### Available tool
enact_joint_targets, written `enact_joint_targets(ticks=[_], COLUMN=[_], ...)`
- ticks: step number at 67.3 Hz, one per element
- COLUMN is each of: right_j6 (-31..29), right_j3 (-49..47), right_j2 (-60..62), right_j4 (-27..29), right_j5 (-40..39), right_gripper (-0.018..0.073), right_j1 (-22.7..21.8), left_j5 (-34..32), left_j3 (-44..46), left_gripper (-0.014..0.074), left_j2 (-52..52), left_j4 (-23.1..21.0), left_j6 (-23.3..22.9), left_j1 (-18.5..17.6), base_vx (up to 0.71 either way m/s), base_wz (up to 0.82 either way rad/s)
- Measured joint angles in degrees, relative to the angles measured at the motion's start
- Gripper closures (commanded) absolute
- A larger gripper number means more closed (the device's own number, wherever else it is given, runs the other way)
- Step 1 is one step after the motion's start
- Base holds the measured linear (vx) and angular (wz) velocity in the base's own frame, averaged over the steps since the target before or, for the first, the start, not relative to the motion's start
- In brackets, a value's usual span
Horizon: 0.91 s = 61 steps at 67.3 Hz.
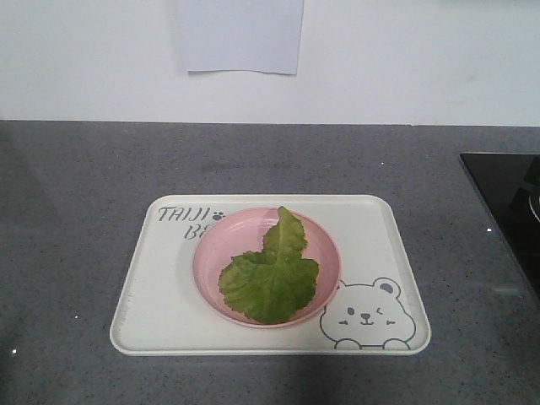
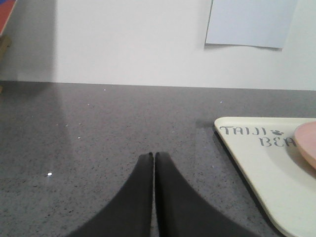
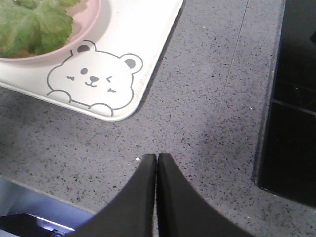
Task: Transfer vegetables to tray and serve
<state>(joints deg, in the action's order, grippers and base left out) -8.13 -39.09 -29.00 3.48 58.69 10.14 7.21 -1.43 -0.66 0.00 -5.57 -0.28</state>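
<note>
One lettuce leaf [image 1: 272,274] lies in the single round pink plate [image 1: 218,253], and the plate sits in the middle of the one cream tray [image 1: 152,312] on the bench [image 1: 76,211]. The leaf is crinkled and green with a pale rib, its narrow end reaching the plate's far rim. The tray is flat and rectangular with rounded corners, grey lettering at one corner and a winking bear drawing [image 3: 94,79] at the opposite one.

The left tool [image 2: 154,157] hangs over bare bench, its two dark fingers pressed tip to tip with nothing between them; the tray's lettered corner lies ahead and to its right, apart from it. The right tool [image 3: 156,158] is likewise closed and empty, its fingertips over bench just short of the bear corner, which lies ahead and to its left, with the leaf beyond that. A glossy black panel [image 3: 291,98] is set into the bench to this tool's right.

The bench is dark grey speckled stone, polished. Behind it stands a white wall bearing one pale sheet of paper [image 1: 240,34]. Nothing stands between either tool and the tray.
</note>
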Motion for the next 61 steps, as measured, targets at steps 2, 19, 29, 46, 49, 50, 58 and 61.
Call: enact_joint_targets(ticks=[2, 19, 29, 46, 49, 50, 58, 61], right_j6=[0.0, 0.0, 0.0, 0.0, 0.0, 0.0, 0.0, 0.0], right_j3=[0.0, 0.0, 0.0, 0.0, 0.0, 0.0, 0.0, 0.0], right_j2=[0.1, 0.1, 0.1, 0.1, 0.1, 0.1, 0.1, 0.1], right_j4=[-0.1, 0.0, 0.0, 0.0, 0.0, 0.0, 0.0, 0.0], right_j5=[0.1, 0.2, 0.2, 0.2, 0.2, 0.2, 0.2, 0.2], right_gripper=[0.0567, 0.0567, 0.0567, 0.0567, 0.0567, 0.0567, 0.0567, 0.0567], right_j1=[0.0, 0.0, 0.0, 0.0, 0.0, 0.0, 0.0, 0.0], left_j5=[-0.1, -1.7, -4.7, -5.9, -5.9, -5.9, -5.9, -5.9], left_j3=[0.0, 0.0, 0.0, 0.0, 0.0, 0.0, 0.0, 0.0], left_gripper=[0.0603, 0.0603, 0.0603, 0.0603, 0.0603, 0.0603, 0.0603, 0.0603], left_j2=[0.0, 0.0, 0.0, 0.0, 0.0, 0.0, 0.0, 0.0], left_j4=[0.0, 0.0, 0.0, 0.0, 0.0, 0.0, 0.0, 0.0], left_j6=[0.0, 0.0, 0.0, -0.1, -0.1, -0.1, -0.1, -0.1], left_j1=[-0.1, -0.9, -1.1, -1.1, -1.1, -1.1, -1.1, -1.1], base_vx=[0.0, 0.0, 0.0, 0.0, 0.0, 0.0, 0.0, 0.0], base_wz=[0.0, 0.0, 0.0, 0.0, 0.0, 0.0, 0.0, 0.0])
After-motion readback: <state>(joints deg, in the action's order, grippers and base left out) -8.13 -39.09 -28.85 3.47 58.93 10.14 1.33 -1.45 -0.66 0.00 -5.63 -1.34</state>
